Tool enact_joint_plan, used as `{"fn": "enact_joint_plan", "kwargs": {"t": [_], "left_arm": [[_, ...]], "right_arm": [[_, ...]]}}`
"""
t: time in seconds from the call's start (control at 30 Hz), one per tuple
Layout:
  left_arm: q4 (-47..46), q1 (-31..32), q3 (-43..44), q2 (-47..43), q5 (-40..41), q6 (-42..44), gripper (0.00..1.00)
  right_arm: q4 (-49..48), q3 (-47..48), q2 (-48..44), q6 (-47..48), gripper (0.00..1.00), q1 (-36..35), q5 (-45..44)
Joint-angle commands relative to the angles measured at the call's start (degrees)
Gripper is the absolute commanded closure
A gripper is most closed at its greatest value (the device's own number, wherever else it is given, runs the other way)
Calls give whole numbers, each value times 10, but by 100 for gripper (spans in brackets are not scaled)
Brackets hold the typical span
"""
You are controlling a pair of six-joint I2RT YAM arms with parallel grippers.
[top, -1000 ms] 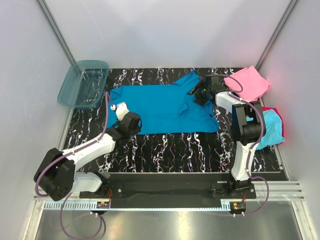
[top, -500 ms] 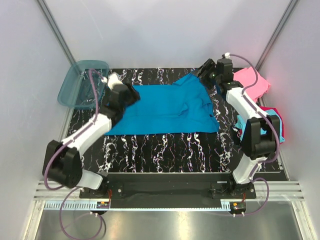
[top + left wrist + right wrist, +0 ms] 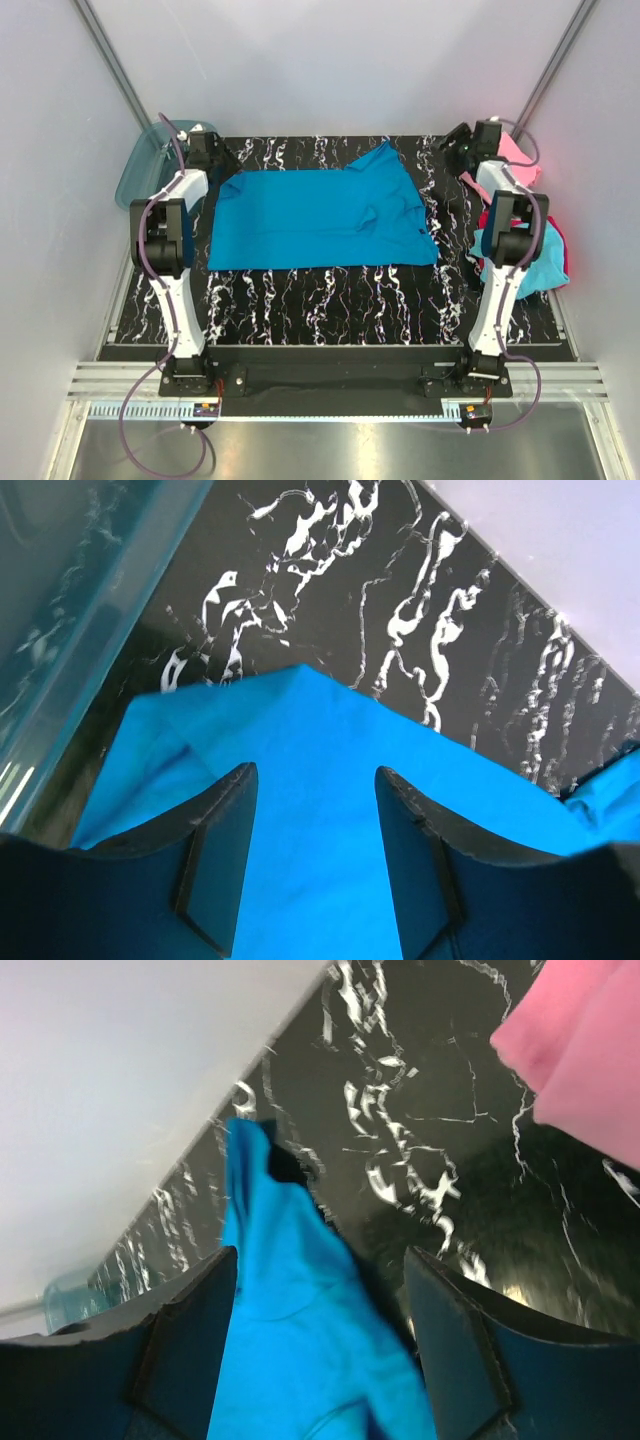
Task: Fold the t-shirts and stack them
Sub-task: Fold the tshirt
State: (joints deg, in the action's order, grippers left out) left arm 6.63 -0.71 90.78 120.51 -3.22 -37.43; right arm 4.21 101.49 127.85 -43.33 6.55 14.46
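Note:
The large teal-blue t-shirt (image 3: 320,218) lies spread flat on the black marbled table, with a sleeve (image 3: 385,160) pointing to the far side. My left gripper (image 3: 222,160) hovers open over the shirt's far left corner (image 3: 300,740), nothing between its fingers (image 3: 215,860). My right gripper (image 3: 456,140) hangs open off the far right side, looking down at the sleeve (image 3: 290,1290); its fingers (image 3: 455,1340) are empty. A pink folded shirt (image 3: 520,160) lies at the far right. Cyan (image 3: 545,262) and magenta-red (image 3: 562,245) shirts lie beside the right arm.
A translucent blue plastic tub (image 3: 145,170) stands at the far left corner, just left of my left gripper and filling the left side of the left wrist view (image 3: 70,610). White walls close in the table behind and on both sides.
Both arms have swung away from the shirt's middle out to the far corners. The left gripper has opened wider. The shirt's left side lies as before.

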Motion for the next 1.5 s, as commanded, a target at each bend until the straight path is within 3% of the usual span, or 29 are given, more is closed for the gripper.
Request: {"fn": "enact_joint_plan", "kwargs": {"t": [0.0, 0.13, 0.4, 0.8, 1.3, 1.4, 1.47], "left_arm": [[10, -17, 87, 38, -75, 22, 45], [45, -21, 144, 80, -85, 47, 46], [161, -30, 252, 127, -2, 130, 46], [304, -45, 275, 146, 31, 112, 46], [317, -34, 252, 161, 14, 125, 46], [316, -31, 253, 162, 16, 124, 52], [315, -28, 254, 162, 16, 126, 65]], "right_arm": [[1, 98, 89, -8, 27, -7, 98], [22, 194, 172, -20, 29, -7, 149], [53, 291, 258, -33, 29, -28, 194], [86, 346, 279, -26, 28, -87, 207], [94, 346, 275, -22, 28, -110, 211], [94, 340, 269, -14, 28, -110, 204], [94, 338, 266, -9, 29, -109, 202]]}}
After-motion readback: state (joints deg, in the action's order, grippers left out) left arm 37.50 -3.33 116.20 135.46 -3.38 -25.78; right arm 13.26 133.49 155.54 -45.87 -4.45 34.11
